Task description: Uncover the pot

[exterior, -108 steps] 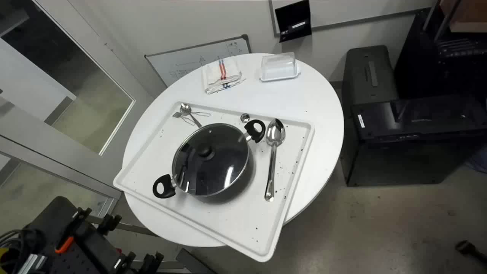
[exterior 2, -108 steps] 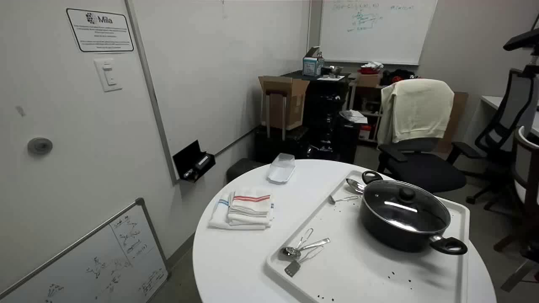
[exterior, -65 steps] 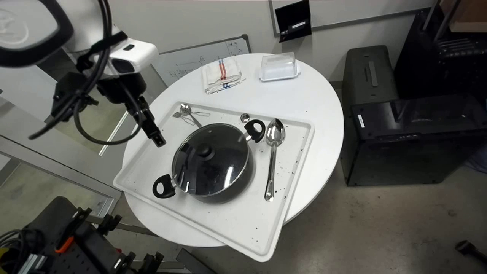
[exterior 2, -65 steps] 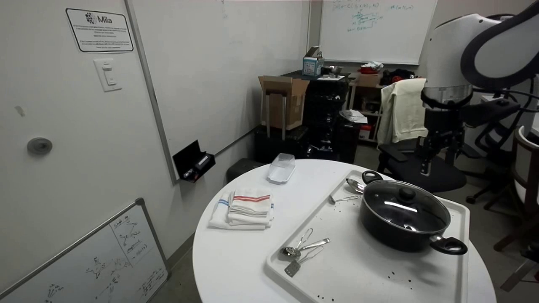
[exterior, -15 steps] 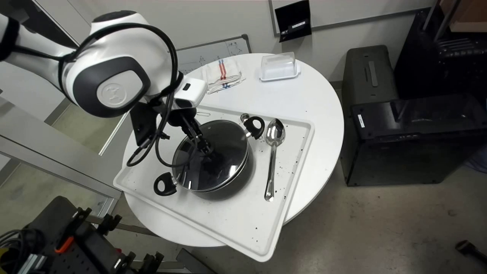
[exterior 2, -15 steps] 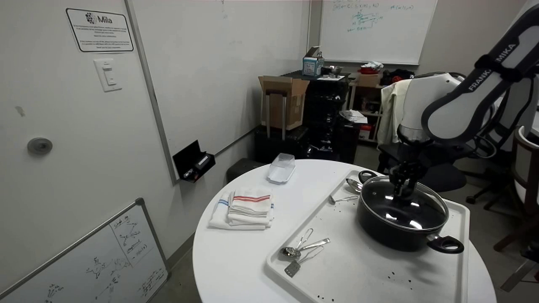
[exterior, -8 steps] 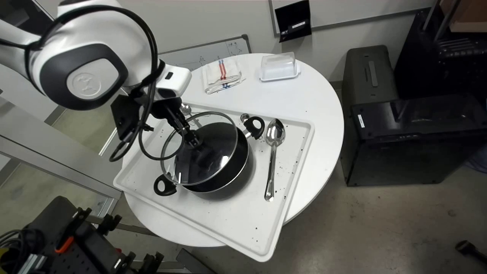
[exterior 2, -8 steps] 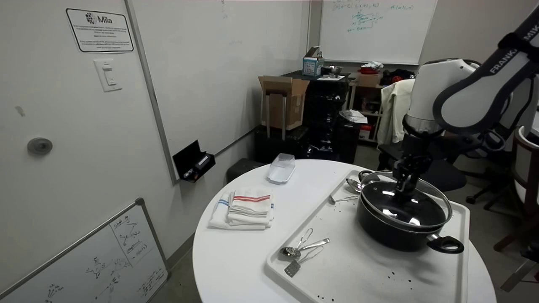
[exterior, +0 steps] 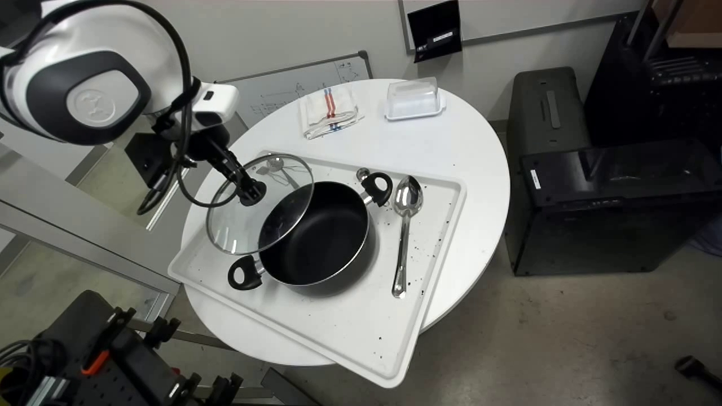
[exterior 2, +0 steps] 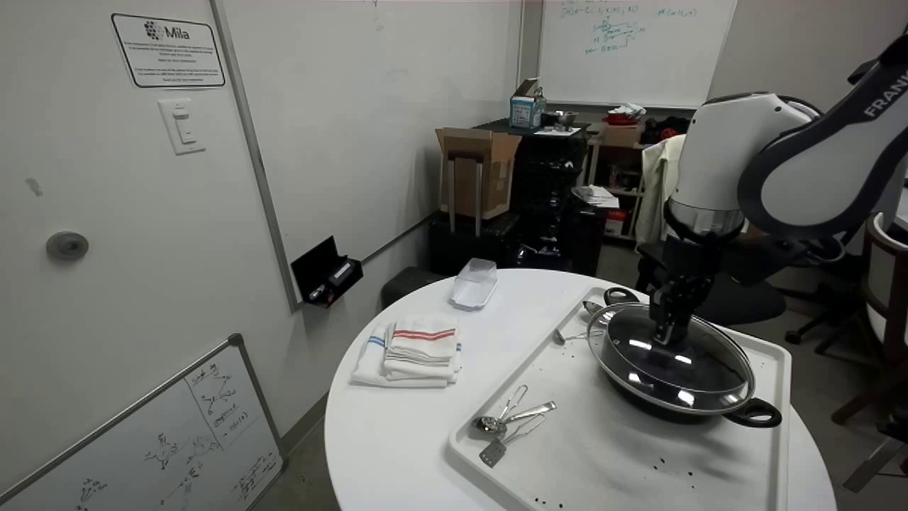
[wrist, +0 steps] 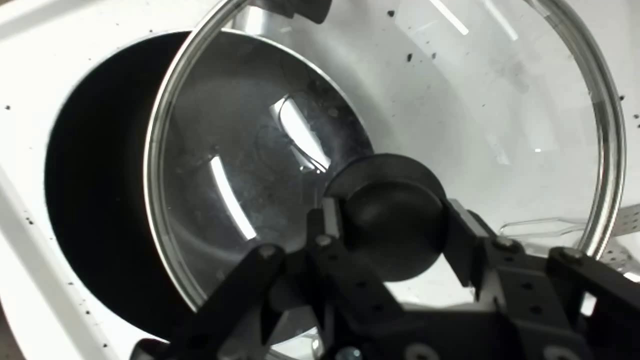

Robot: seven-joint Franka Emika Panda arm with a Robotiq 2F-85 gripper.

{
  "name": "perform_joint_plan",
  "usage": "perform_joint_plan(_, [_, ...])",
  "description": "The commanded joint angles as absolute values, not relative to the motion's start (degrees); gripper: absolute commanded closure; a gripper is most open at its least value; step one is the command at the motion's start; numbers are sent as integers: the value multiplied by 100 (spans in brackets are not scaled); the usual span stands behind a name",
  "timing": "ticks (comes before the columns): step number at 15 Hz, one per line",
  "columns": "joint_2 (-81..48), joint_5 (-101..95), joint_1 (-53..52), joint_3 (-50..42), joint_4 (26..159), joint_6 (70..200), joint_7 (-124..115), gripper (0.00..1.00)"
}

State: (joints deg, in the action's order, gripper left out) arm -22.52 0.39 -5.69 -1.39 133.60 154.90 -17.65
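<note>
Your gripper (wrist: 395, 220), drawn in to the width of a round black knob (wrist: 397, 242), pinches it from both sides in the wrist view, bearing the round clear glass lid (exterior: 256, 220) by its centre, likely so the glass hangs level. The lid is offset at centre left of an exterior view, over part of the round black pot (exterior: 324, 242) with two loop handles at mid-frame, whose dark inside lies partly bare; whether glass and rim touch cannot be told. You seem well along with the uncovering; setting the lid down remains.

Beneath, a white rectangular tray (exterior: 350, 335) probably keeps everything together, one corner jutting past the round white worktop (exterior: 474, 169). A large steel spoon (exterior: 403, 237) lies right of the pot; small steel utensils (exterior 2: 521, 415) lie lower centre in an exterior view. Folded, striped white towels (exterior: 330, 111) and a white dish with a clear cover (exterior: 414, 101) sit upper centre. A whiteboard (exterior 2: 163, 433) leans lower left; a large black case (exterior: 586, 237) stands at right.
</note>
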Motion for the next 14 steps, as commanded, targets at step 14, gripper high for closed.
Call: perform_joint_plan(14, [-3009,-551,-1836,272,12602,15086,-1814,75])
